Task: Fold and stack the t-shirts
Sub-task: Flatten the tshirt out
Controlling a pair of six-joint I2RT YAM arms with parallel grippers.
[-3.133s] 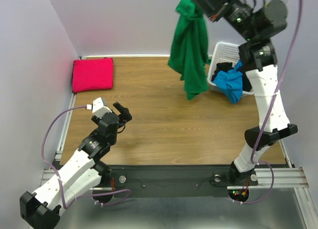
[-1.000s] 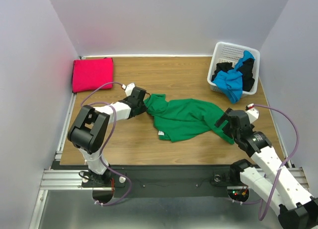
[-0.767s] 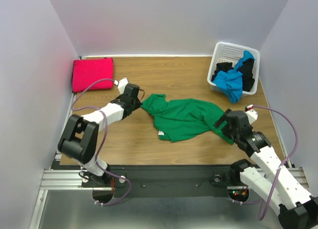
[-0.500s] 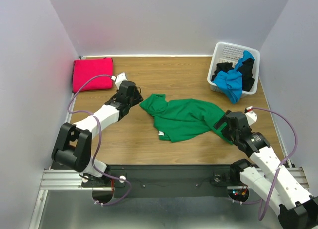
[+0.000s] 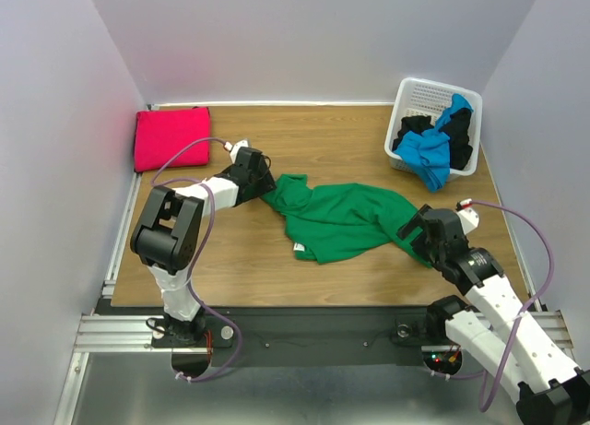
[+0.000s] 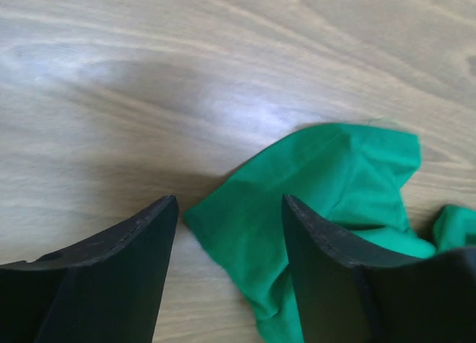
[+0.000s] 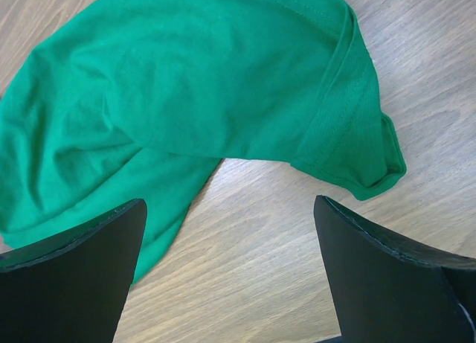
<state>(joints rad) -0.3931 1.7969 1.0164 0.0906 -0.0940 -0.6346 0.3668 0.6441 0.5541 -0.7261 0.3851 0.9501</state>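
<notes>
My overhead view looks down from above and behind the arm bases, facing the far wall, far enough back to take in the whole desk (image 5: 323,139) from edge to edge. My left wrist view sits very close over the wood, looking down past its own left fingers (image 6: 97,283) at the left end of the green t-shirt (image 6: 335,179). My right wrist view looks down between the right fingers (image 7: 67,268) at the same shirt's opposite end, also from close by. All three views share that shirt. Each wrist view catches a different end, and only the overhead view shows me both together.
</notes>
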